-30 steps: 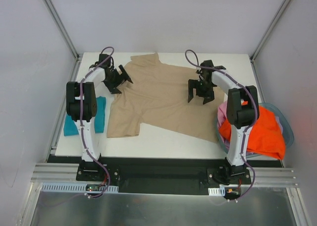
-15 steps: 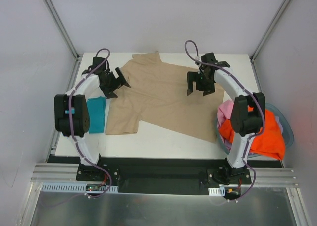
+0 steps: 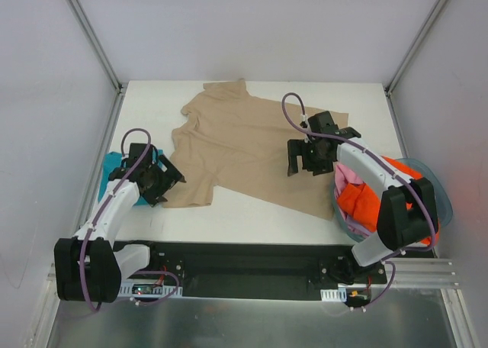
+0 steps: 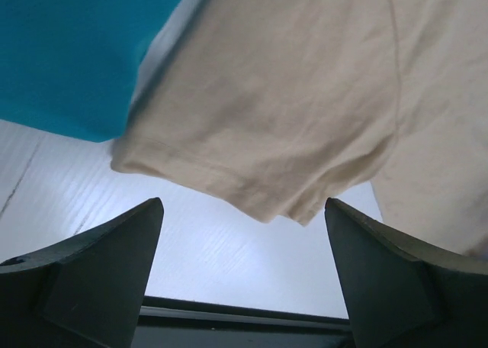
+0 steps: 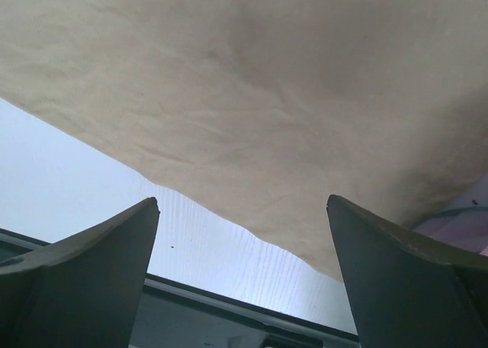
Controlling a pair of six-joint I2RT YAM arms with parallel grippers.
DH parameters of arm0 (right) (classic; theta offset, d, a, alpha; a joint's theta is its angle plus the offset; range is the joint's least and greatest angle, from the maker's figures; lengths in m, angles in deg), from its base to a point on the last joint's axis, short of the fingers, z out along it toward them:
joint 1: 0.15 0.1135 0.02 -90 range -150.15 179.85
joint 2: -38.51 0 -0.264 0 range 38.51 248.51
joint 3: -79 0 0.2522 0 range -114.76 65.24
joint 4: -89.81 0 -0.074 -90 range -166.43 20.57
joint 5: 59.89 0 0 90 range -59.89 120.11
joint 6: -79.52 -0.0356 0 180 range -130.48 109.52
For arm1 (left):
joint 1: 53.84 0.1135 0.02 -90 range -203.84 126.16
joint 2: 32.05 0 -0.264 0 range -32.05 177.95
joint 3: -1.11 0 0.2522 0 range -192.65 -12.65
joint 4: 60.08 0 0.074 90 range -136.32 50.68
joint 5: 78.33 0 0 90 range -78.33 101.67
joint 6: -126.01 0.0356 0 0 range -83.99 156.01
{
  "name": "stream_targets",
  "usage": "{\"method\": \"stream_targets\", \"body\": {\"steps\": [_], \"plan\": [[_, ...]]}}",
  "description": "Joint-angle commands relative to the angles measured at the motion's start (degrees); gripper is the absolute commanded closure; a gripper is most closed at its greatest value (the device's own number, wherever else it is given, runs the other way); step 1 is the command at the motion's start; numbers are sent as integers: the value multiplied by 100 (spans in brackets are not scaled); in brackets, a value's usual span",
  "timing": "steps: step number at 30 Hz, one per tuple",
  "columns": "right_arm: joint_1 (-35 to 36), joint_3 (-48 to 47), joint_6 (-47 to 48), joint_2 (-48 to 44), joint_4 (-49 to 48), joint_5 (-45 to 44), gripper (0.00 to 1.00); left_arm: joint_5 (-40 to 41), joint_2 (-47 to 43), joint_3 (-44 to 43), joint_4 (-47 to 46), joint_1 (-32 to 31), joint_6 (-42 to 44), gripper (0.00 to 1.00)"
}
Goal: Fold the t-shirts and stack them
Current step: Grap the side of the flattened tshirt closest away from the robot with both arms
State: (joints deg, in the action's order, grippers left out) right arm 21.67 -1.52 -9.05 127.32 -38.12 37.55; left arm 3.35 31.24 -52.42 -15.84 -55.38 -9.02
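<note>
Left jaws spread over the tan shirt (image 4: 305, 96) sleeve hem, teal shirt (image 4: 69, 50) just beside; right jaws spread over its near edge, table (image 5: 69, 172) showing beyond.

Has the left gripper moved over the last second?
Yes. The left gripper pulled back from the far-left part of the tan shirt toward the table's near edge, and is now at the shirt's near-left corner.

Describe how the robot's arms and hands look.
Both the left arm and right arm are white links with black joint housings, each trailed by a looping purple cable. The left hand and right hand are black, with two broad, dark wedge-shaped fingers.
</note>
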Motion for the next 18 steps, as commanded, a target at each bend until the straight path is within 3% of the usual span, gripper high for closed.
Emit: {"method": "stream_targets", "body": {"steps": [1, 9, 18], "plan": [[41, 163, -126, -321, -174, -33, 3, 523, 8, 267, 116, -39, -383, 13], [50, 199, -126, -374, -183, -59, 3, 1051, 561, 409, 116, -39, -497, 32], [50, 225, -126, -321, -183, -94, 3, 1236, 1238, 216, -138, -39, -506, 40]]}}
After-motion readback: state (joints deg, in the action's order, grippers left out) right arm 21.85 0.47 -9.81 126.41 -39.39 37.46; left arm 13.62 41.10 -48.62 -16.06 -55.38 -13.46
